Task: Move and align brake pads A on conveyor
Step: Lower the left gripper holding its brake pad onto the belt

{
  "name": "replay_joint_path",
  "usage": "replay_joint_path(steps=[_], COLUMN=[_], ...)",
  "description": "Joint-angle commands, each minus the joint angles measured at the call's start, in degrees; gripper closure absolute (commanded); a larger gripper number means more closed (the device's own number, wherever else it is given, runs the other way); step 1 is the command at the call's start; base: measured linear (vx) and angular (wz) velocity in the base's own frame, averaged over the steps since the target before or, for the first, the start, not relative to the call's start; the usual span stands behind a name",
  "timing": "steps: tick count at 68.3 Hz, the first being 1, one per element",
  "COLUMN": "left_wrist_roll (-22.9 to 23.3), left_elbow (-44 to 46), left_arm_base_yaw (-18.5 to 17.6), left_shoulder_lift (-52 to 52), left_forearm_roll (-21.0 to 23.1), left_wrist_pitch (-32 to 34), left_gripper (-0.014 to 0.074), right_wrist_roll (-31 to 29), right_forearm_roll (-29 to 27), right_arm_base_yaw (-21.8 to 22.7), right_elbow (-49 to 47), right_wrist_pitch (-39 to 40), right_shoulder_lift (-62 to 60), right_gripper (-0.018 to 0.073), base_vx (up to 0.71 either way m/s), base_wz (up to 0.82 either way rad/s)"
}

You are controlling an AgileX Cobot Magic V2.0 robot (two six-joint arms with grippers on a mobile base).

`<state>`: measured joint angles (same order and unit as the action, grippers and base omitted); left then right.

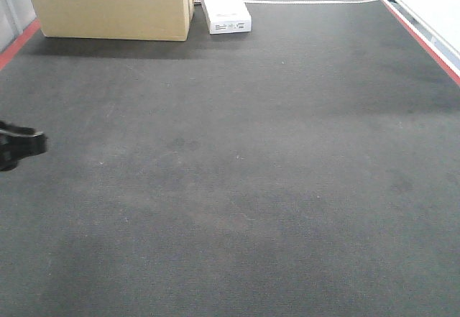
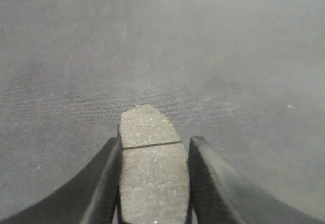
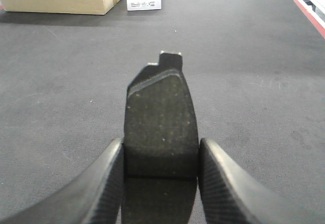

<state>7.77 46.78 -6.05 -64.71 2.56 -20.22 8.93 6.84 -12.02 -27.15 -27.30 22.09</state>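
Note:
In the left wrist view my left gripper (image 2: 155, 144) is shut on a brake pad A (image 2: 152, 183). The pad is flat and dark grey with a thin groove across it, and it juts forward well above the conveyor (image 2: 213, 56). My right gripper (image 3: 161, 144) is likewise shut on a second pad (image 3: 160, 107), whose tabbed end points away over the belt (image 3: 254, 82). In the front view the wide charcoal conveyor (image 1: 251, 159) carries no pads, and only the black end of my left arm (image 1: 18, 144) pokes in at the left edge. The right gripper is outside that view.
A cardboard box (image 1: 108, 4) and a long white box (image 1: 223, 4) stand at the belt's far end. Red strips run along the left edge (image 1: 16, 44) and the right edge (image 1: 417, 37). A pale seam line (image 1: 309, 1) crosses the belt far back.

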Motion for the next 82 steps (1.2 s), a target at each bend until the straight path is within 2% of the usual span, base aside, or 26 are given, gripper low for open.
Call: replay_joint_path(steps=[1,21,36,62,72,82], left_wrist_roll=[-0.39,-0.38,-2.69,-2.81,-2.81,-2.92], left_elbow=[2.87,2.66,2.66,2.66,2.66,2.66], left_arm_base_yaw=[-0.25,-0.38,-1.87,-2.06,-2.06,-2.06], left_shoulder_lift=[-3.38,-14.1,-21.14,-24.76,-24.76,-24.76], left_forearm_roll=[0.57,0.57,0.57,0.57,0.57,0.57], left_wrist_pitch=[7.66,11.34,11.4,2.69,-1.23,-4.67], left_gripper=[0.0589,0.0578,0.0571,0.0525,0.0472,0.0381], right_wrist_roll=[-0.26,-0.26,-0.26,-0.26,-0.26,-0.26], right_forearm_roll=[0.62,0.62,0.62,0.62,0.62,0.62], right_arm_base_yaw=[-0.09,-0.09,-0.09,-0.09,-0.09,-0.09], right_elbow=[-1.83,-1.83,-1.83,-1.83,-1.83,-1.83], right_wrist_pitch=[5.49,5.49,5.49,5.49,5.49,5.49], right_shoulder_lift=[0.31,0.31,0.31,0.31,0.31,0.31], right_gripper=[0.0569,0.0569,0.0569,0.0569,0.0569,0.0569], base_vx=[0.0,0.0,0.0,0.0,0.0,0.0], base_wz=[0.0,0.0,0.0,0.0,0.0,0.0])
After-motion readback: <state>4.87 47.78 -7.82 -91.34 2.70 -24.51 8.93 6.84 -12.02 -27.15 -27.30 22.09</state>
